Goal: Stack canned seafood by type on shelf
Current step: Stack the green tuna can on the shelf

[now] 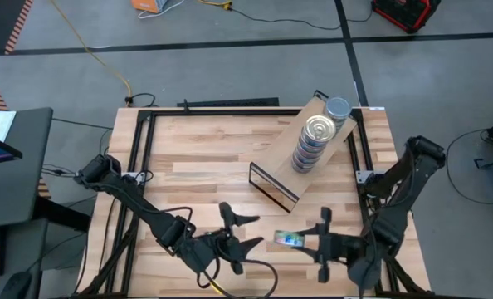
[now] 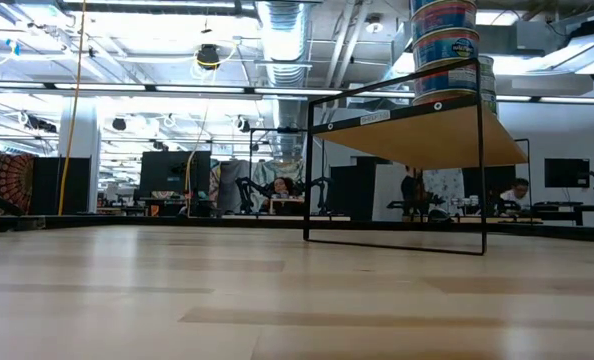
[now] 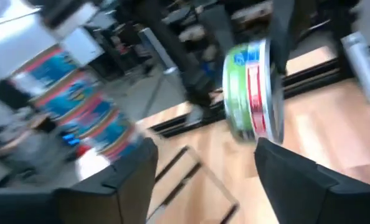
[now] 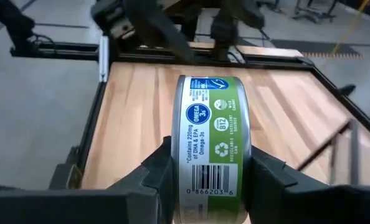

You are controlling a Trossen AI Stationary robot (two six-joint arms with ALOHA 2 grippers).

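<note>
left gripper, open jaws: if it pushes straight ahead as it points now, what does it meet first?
Likely the green-label tin held on edge by the right gripper, which sits just ahead of the open left gripper. The stacks on the shelf lie farther off to one side. Depth is uncertain.

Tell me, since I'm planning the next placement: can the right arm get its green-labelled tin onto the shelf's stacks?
Probably yes. The right end effector is shut on the green-labelled round metal tin, and bare tabletop lies between it and the light wood shelf; only the tall stacks' height demands lifting.
</note>
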